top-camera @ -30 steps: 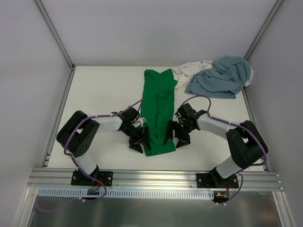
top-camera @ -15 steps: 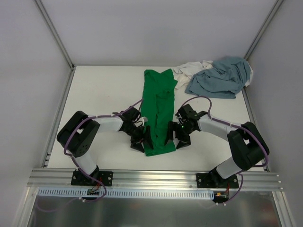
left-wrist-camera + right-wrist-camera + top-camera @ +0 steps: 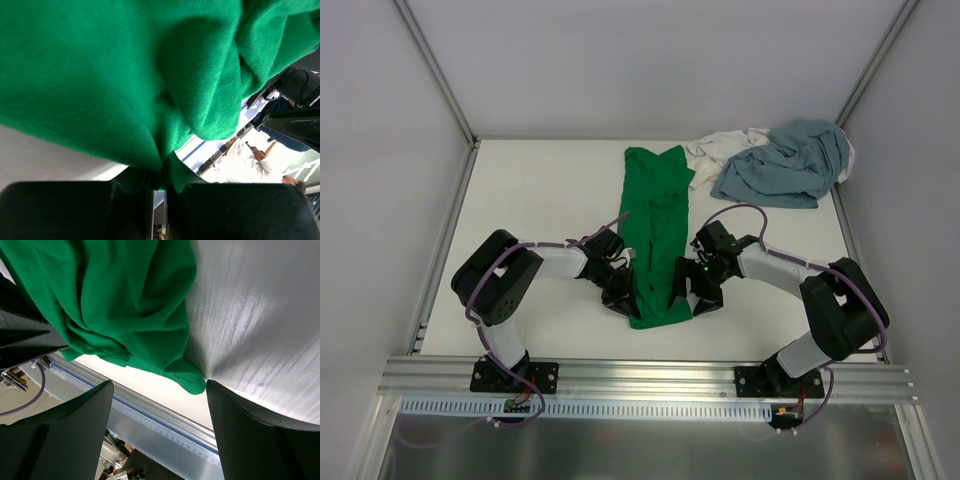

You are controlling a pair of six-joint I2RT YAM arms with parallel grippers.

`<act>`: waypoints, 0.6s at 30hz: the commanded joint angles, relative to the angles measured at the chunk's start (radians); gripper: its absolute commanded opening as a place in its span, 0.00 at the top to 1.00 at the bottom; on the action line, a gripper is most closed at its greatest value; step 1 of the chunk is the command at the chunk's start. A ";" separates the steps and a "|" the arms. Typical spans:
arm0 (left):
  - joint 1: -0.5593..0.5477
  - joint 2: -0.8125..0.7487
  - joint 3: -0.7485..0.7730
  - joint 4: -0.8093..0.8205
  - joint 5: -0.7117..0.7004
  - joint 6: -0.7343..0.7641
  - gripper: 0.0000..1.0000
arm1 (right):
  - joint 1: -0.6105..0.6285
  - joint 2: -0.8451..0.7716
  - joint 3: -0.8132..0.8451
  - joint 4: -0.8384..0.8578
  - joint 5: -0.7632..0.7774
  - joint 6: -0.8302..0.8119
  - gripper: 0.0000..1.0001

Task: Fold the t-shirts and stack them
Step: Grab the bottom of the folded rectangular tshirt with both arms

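The green t-shirt [image 3: 655,235] lies as a long narrow strip down the middle of the table. My left gripper [image 3: 623,297] is at its near left corner, shut on the green hem [image 3: 165,172], which bunches between the fingers. My right gripper [image 3: 692,292] stands open at the near right corner, and the green corner [image 3: 192,382] lies between its spread fingers [image 3: 245,440] untouched. The grey-blue t-shirt [image 3: 785,163] is crumpled at the far right, on top of the white t-shirt [image 3: 720,148].
The table's near edge with its metal rail [image 3: 650,375] runs just below both grippers. Frame posts [image 3: 435,70] and grey walls bound the left, right and back sides.
My left gripper has slid right onto the shirt's near left corner and closed on the cloth. The right gripper has kept its place and stayed open.
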 commanded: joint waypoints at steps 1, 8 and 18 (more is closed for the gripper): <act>-0.010 0.005 0.028 -0.002 -0.017 0.011 0.98 | 0.004 -0.023 0.007 -0.007 -0.001 -0.007 0.20; -0.011 0.002 0.045 -0.045 -0.021 0.041 1.00 | 0.004 -0.002 0.016 0.003 -0.004 -0.014 0.21; -0.011 -0.003 0.043 -0.066 -0.025 0.051 1.00 | 0.006 0.037 0.013 0.038 -0.025 -0.007 0.83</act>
